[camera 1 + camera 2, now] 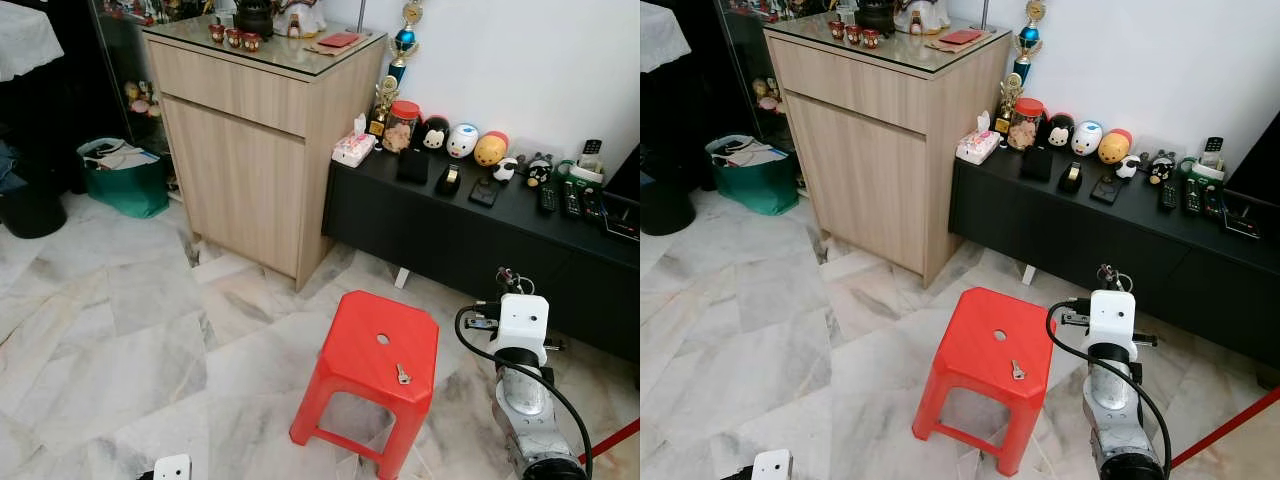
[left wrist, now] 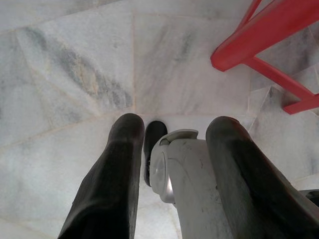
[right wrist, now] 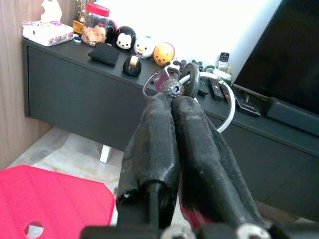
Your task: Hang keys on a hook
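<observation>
The left gripper (image 2: pixel 172 149) is seen at the lower left, fingers apart above the marble floor (image 1: pixel 110 330). At lower right, the right gripper (image 3: pixel 174 94) is clamped on a key ring (image 3: pixel 219 99). A single key (image 1: pixel 403 375) lies on the red stool (image 1: pixel 370 350), lower centre. Beyond, a black tabletop (image 1: pixel 470 205) is noted.

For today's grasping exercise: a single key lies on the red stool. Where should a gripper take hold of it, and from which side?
Grip the key across its broad head, coming straight down from above. It lies flat on the stool seat near the front edge, so no side offers a gap underneath; the wider head gives more purchase than the thin blade. The right gripper already pinches a key ring.
</observation>
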Available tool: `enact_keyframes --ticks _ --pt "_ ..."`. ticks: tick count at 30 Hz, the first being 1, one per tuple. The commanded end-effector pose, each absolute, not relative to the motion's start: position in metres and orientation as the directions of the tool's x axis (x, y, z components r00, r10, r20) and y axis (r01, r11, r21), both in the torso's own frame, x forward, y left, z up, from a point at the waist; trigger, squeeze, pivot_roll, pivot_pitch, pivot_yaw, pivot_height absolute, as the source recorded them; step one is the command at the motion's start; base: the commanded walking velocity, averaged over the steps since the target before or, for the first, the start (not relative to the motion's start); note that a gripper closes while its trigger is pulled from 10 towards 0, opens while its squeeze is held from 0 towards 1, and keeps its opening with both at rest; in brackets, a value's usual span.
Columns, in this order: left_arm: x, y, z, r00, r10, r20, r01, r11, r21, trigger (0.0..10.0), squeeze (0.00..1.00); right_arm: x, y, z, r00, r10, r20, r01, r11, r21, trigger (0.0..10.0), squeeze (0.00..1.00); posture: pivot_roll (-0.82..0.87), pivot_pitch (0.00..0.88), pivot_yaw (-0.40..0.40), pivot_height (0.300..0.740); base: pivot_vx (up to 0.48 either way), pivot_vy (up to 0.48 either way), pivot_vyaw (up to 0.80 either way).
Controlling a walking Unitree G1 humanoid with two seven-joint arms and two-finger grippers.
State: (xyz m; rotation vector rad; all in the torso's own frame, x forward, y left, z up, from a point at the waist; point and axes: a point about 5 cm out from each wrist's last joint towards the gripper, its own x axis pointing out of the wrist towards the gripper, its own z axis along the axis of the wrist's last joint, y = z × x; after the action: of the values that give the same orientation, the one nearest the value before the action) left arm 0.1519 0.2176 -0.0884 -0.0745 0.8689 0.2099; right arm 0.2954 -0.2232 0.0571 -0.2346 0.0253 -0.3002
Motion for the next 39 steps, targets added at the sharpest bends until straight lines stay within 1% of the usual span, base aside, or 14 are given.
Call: enact_keyframes --ticks 1,15,39 --pt "0.1474 0.2142 -0.0911 0.614 0.145 -0.776 -0.224 0.975 0.005 10.0 0.0 0.2994 -0.2236 0.0624 0.957 -0.29 0.028 0.288 0.929 -0.234 10.0 0.0 0.08 0.0 -0.132 0.718 -0.247 0.0 0.0" --pt "0.1479 0.2139 -0.0909 0.615 0.144 -0.775 -0.227 0.974 0.001 10.0 0.0 0.3001 -0.2223 0.0626 0.958 -0.285 0.028 0.284 0.93 -0.233 10.0 0.0 0.08 0.0 -0.132 0.718 -0.247 0.0 0.0" --pt "0.1478 0.2137 -0.091 0.614 0.145 -0.776 -0.225 0.974 0.005 10.0 0.0 0.301 -0.2231 0.0632 0.957 -0.29 0.029 0.289 0.928 -0.235 10.0 0.0 0.08 0.0 -0.133 0.718 0.0 0.0 0.0"
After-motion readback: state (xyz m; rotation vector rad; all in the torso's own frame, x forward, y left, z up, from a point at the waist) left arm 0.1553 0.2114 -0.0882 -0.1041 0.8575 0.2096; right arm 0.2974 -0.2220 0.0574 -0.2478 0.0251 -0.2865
